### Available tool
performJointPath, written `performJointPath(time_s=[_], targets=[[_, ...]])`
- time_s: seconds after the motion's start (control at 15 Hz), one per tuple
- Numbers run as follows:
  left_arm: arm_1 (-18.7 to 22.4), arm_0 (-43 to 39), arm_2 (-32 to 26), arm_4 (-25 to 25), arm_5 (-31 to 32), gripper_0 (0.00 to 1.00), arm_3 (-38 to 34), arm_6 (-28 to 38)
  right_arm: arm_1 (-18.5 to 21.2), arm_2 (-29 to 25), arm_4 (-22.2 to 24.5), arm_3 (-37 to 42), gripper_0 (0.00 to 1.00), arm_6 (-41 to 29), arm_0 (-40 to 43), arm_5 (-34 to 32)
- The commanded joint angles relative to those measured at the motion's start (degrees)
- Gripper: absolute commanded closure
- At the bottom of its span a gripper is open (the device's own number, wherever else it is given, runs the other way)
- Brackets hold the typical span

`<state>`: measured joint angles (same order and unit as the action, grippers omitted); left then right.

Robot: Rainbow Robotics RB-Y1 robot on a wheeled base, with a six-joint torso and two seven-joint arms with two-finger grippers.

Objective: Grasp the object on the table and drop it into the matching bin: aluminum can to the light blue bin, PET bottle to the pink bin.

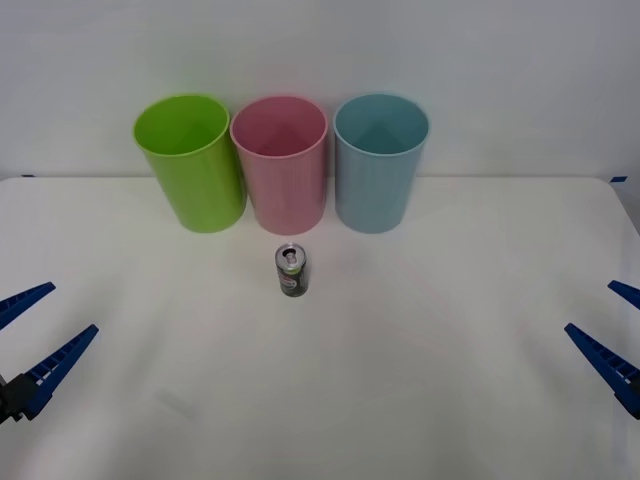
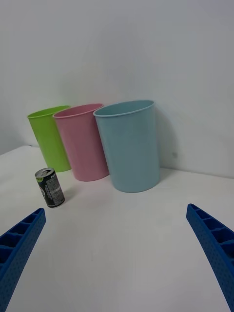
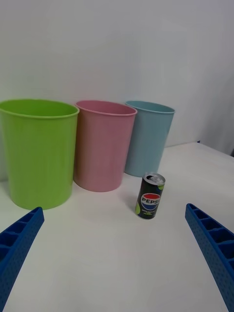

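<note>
We see the can [image 1: 291, 271] upright at frame center, just below the pink bin [image 1: 280, 165]. Our left gripper [image 1: 28, 335] and right gripper [image 1: 618, 332] wait wide apart, empty, at the lower corners.

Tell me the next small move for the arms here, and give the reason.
Probably reach the left gripper toward the aluminum can. The can stands upright and ungrasped on the table, in front of the pink bin. Both grippers, including the right gripper, hang open at the table's sides.
</note>
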<state>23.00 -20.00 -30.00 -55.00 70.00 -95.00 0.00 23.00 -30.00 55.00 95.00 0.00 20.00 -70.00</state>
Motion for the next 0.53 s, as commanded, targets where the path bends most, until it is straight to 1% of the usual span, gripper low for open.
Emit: performJointPath(time_s=[0.07, 0.13, 0.2, 0.33, 0.53], targets=[[0.0, 0.0, 0.0, 0.0, 0.0, 0.00, 0.0, 0.0, 0.0, 0.0, 0.0, 0.0, 0.00, 0.0, 0.0, 0.0], [0.0, 0.0, 0.0, 0.0, 0.0, 0.00, 0.0, 0.0, -1.6, 0.7, 0.6, -0.3, 0.00, 0.1, 0.1, -0.2], [0.0, 0.0, 0.0, 0.0, 0.0, 0.00, 0.0, 0.0, -1.8, 0.7, 0.9, 0.1, 0.00, 0.1, 0.0, -0.4], [0.0, 0.0, 0.0, 0.0, 0.0, 0.00, 0.0, 0.0, -1.8, 1.5, 0.9, 1.9, 0.00, -0.1, 0.7, 0.1], [0.0, 0.0, 0.0, 0.0, 0.0, 0.00, 0.0, 0.0, -1.7, 3.2, 0.9, 1.9, 0.00, 0.5, 0.7, 0.7]])
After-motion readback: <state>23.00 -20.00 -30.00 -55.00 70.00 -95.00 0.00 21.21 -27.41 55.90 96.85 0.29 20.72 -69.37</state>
